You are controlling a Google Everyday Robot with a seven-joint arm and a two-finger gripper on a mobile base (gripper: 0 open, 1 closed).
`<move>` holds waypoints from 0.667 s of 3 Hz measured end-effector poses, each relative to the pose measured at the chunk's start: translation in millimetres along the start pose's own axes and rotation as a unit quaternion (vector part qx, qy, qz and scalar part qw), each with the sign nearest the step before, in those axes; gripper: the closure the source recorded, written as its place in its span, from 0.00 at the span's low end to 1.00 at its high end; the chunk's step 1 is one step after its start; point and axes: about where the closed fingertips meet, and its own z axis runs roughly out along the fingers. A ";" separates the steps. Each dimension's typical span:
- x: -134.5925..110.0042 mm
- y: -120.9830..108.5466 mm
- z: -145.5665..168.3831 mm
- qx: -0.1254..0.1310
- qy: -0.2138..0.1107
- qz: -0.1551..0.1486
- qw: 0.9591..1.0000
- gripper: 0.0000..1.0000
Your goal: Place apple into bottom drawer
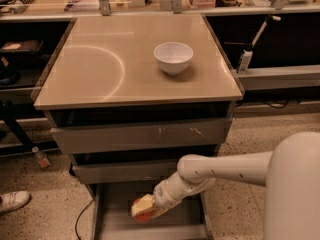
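Observation:
The apple (143, 210) is red-orange and sits at the tip of my gripper (147, 207), low inside the open bottom drawer (117, 206). The gripper is shut on the apple and reaches in from the right on the white arm (220, 169). The bottom drawer is pulled out, with a flat grey floor and low side walls. The apple is just above the drawer floor, near its middle; I cannot tell if it touches.
A white bowl (173, 57) stands on the tan cabinet top (100, 69). Two upper grey drawers (140, 136) are shut above the open one. A shoe (12, 201) and a cable (80, 221) lie on the floor at left. Benches surround the cabinet.

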 end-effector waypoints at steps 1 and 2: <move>-1.8 -34.6 44.5 -0.022 -0.011 0.047 0.999 1.00; 0.8 -61.5 87.2 -0.038 -0.006 0.087 0.995 1.00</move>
